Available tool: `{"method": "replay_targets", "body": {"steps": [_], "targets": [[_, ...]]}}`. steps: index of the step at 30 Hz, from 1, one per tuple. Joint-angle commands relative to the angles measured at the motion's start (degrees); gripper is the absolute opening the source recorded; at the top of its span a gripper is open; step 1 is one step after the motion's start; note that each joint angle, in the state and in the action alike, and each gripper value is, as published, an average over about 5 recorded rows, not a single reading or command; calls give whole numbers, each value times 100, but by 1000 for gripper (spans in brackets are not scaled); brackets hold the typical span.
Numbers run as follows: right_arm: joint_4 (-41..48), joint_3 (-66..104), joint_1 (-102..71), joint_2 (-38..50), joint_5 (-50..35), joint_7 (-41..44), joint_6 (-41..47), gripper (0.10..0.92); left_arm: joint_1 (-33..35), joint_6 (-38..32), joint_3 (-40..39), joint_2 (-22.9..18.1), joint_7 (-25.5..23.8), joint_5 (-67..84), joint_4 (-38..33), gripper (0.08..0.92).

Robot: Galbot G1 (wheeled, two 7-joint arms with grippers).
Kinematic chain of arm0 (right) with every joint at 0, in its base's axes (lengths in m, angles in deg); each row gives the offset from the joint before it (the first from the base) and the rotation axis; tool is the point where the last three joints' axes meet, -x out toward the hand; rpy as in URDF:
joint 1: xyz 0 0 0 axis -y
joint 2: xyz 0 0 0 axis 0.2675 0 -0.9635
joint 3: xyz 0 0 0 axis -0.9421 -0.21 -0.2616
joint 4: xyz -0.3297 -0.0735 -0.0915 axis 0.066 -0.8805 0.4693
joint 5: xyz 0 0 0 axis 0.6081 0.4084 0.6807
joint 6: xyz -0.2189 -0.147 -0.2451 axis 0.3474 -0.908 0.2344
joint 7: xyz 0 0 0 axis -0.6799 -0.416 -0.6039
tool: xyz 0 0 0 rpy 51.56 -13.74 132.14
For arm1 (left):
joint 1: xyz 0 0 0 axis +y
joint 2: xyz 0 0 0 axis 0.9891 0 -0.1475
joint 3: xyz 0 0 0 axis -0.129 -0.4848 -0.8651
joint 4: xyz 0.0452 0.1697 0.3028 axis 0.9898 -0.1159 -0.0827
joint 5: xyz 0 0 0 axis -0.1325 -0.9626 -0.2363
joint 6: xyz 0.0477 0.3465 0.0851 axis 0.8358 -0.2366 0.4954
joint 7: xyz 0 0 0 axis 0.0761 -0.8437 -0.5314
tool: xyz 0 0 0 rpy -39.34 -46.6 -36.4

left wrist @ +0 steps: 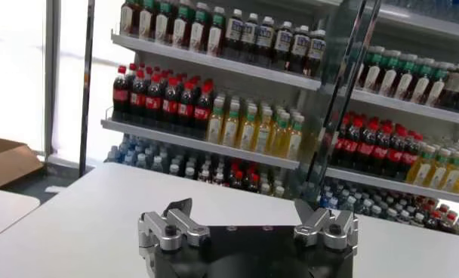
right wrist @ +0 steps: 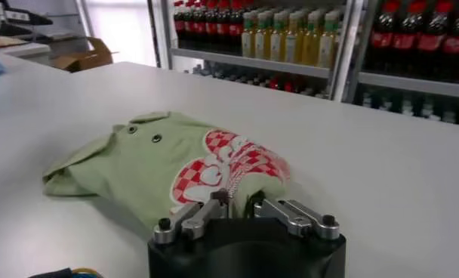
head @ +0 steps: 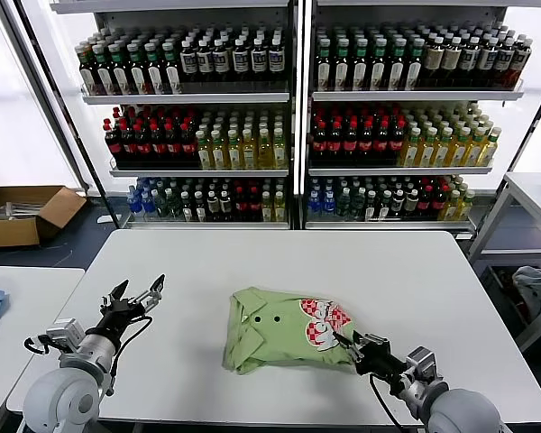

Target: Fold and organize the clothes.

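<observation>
The light green collared shirt [head: 284, 330] is seen lying on the white desk [head: 406, 280], a little toward the robot's right of the middle, already gathered into a compact bundle. The collar and two small dark buttons [right wrist: 155, 138] are turned up on the side toward the left arm, and the red-and-white checkered print [head: 326, 323] is left showing on the side toward the right arm. The folds are loose and rounded rather than flat, so the fold is judged unfinished or in need of tidying.

The right pincer [head: 356, 346] is held low at the shirt's near right edge, just beside the print. In the right wrist view its fingers [right wrist: 201, 215] are set narrow, with the fabric edge bunched right at the tips; whether cloth is pinched between them cannot be told. That placement is judged suited to taking or letting go of the hem at that edge.

The left pincer [head: 137, 293] is kept over bare desk, well apart from the shirt, with its jaws spread wide and nothing between them. It appears to be kept clear so the right arm can work alone.
</observation>
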Motion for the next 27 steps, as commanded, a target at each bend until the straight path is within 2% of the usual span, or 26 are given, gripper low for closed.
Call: {"method": "replay_targets", "body": {"steps": [1,11,16,19,24,27], "targets": [[-231,579,-504,120,125,-511,-254,362,105,2,0,27,6,81,-70,823],[-499,-283,217,-576,24,-1043,-482,648,127,-3,-13,91,-62,100,-242,823],[132,-1046,1075,-1357,121,-1576,-447,784,187,-3,-34,-24,-69,25,-350,823],[499,-1339,1335,-1961,119,-2004,-385,817,236,1,-27,-63,-67,-9,-418,823],[1018,-1672,1331,-2829,475,-2870,-62,822,300,1,6,-64,-51,-46,-461,823],[1496,-1687,1328,-3206,712,-3087,-14,823,368,-3,11,-63,-50,-60,-482,823]]}}
